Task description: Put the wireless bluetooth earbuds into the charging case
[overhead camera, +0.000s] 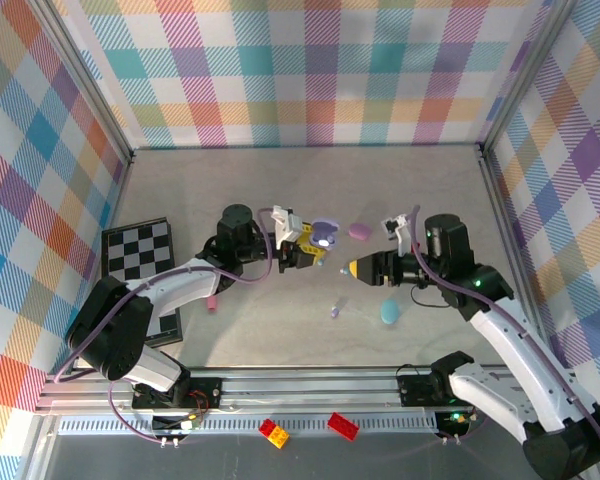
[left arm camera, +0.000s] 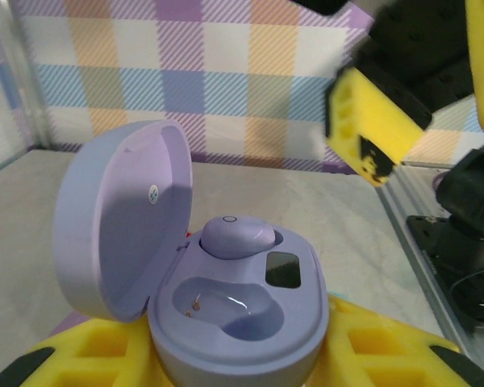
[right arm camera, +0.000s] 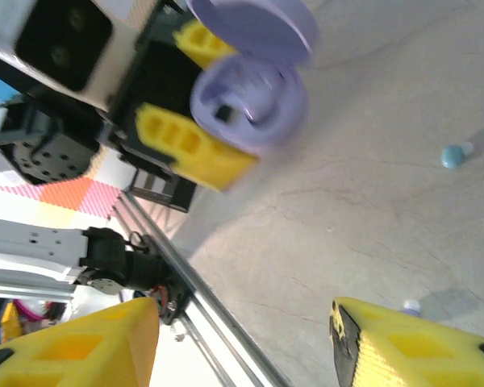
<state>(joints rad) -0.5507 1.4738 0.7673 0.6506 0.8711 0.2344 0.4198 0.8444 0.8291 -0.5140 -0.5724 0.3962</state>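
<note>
My left gripper (overhead camera: 302, 246) (left arm camera: 234, 367) is shut on the base of a lavender charging case (overhead camera: 325, 235) (left arm camera: 242, 314), which sits between its yellow fingers (left arm camera: 73, 359). The lid (left arm camera: 121, 218) stands open. One lavender earbud (left arm camera: 235, 235) sits in the far slot, and the near slot (left arm camera: 226, 306) is empty. Just right of the case my right gripper (overhead camera: 358, 268) (right arm camera: 242, 339) hangs open with nothing between its fingers; one of its fingers (left arm camera: 371, 121) hovers near the case. A loose lavender earbud (overhead camera: 335, 311) (right arm camera: 411, 306) and a teal earbud (right arm camera: 452, 156) lie on the table.
A closed pink case (overhead camera: 360, 231) lies behind the grippers and a teal case (overhead camera: 389, 312) in front of the right one. A checkered board (overhead camera: 140, 250) and a pink stick (overhead camera: 212, 300) are at the left. Two toy bricks (overhead camera: 273, 432) lie by the front rail.
</note>
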